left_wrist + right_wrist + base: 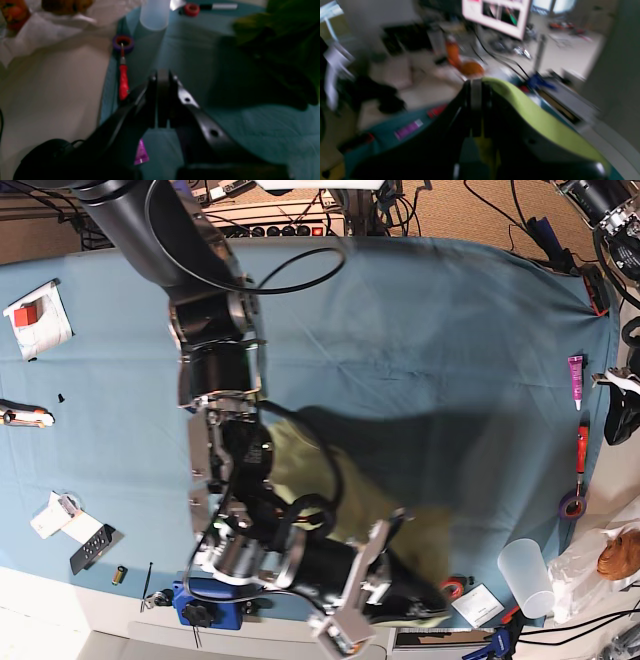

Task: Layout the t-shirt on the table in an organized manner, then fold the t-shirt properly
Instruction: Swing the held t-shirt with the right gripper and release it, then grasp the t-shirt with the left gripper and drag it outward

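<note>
The olive-green t-shirt (350,490) is lifted over the blue-teal table (420,310) and hanging from my right gripper. In the right wrist view the right gripper (476,85) is shut, with green t-shirt (540,120) cloth lying over one finger and showing between the fingers lower down. Cloth hides its fingertips in the base view. The left gripper (162,75) is shut on nothing and hovers above the table (250,130) near its right edge. The t-shirt (275,37) hangs dark to its upper right, apart from it.
Along the right table edge lie a pink tube (576,380), a red screwdriver (582,448), purple tape (573,505) and a clear plastic cup (525,575). A red tape roll (191,9) and a marker (220,6) sit by the cup (155,15). Small items (35,315) dot the left side.
</note>
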